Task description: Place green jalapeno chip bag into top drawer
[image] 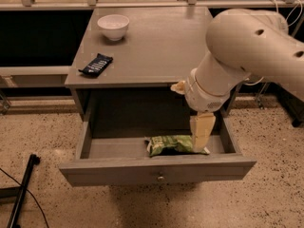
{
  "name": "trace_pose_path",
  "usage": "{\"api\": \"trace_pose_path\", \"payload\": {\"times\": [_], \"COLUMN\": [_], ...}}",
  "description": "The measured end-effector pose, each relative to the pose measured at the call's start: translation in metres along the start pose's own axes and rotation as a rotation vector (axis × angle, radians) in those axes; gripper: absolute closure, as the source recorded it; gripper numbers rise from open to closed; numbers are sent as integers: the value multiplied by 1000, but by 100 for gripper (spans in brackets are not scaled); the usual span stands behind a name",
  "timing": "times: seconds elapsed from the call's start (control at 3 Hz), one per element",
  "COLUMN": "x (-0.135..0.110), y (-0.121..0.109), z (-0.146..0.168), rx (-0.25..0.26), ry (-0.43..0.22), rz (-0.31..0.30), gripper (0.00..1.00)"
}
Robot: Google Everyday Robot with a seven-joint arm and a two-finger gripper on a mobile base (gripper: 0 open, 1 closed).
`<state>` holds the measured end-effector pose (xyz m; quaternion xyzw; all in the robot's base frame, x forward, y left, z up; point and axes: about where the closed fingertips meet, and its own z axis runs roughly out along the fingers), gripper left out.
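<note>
The green jalapeno chip bag lies flat on the floor of the top drawer, towards its right side. The drawer is pulled wide open, with its small round knob at the front centre. My gripper hangs over the right part of the drawer on the big cream arm. One finger points down and its tip is at the bag's right end. The other finger sticks out to the left, higher up. The gripper is open and holds nothing.
On the grey table top stand a white bowl at the back left and a dark snack bar wrapper near the left front edge. A black stand leg lies on the speckled floor at the left.
</note>
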<state>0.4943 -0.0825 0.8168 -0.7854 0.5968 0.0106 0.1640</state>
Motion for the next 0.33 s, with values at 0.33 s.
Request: {"api": "trace_pose_path", "payload": {"times": [0.33], "x": [-2], "y": [0], "z": [-7], "rx": [11], "ry": [7], "rz": [-4], "gripper": [0]}}
